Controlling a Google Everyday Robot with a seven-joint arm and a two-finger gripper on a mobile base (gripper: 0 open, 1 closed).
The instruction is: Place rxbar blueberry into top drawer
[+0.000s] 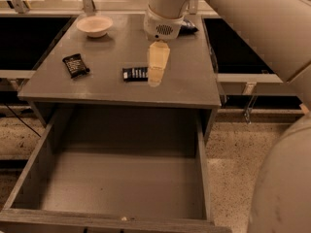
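Top drawer (121,178) is pulled right out up front with nothing I can see on its floor, so there's loads of room to drop into. Behind it on the cabinet top (189,89), the rxbar blueberry (134,74) lies flat near the front edge, not gripped. The gripper (155,76) hangs just beside the bar's right end. Can't tell if it's apart or together. I'd call this the reach-and-grab step, and next it needs to straddle the bar. Black packet (76,64) and bowl (95,25) sit well apart, further left.

Rxbar blueberry (134,74): dark flat bar with white lettering, lying flat on the desk (194,84) near its front edge. The hand (155,77) is just beside one end. Top drawer (121,178): grey wood-grain, pulled open below.
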